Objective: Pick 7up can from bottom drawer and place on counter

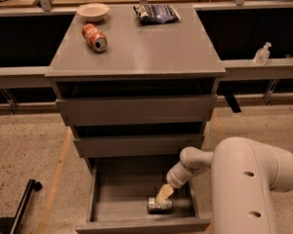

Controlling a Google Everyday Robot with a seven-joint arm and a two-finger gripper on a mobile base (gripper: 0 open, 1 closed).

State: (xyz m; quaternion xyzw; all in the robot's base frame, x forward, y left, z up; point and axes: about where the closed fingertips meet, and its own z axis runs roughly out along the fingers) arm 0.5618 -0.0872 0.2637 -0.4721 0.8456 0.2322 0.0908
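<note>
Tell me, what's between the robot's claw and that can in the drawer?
Nothing; the camera view shows the gripper just above the 7up can inside the bottom drawer.

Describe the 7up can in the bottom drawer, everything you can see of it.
The 7up can is a small soda can of silvery metal with a dark greenish body. It lies on its side on the grey floor of the open bottom drawer, near the front wall and right of centre. The pincer hangs just above it, angled down at its top; whether they touch cannot be told. Nothing else lies against it.
</note>
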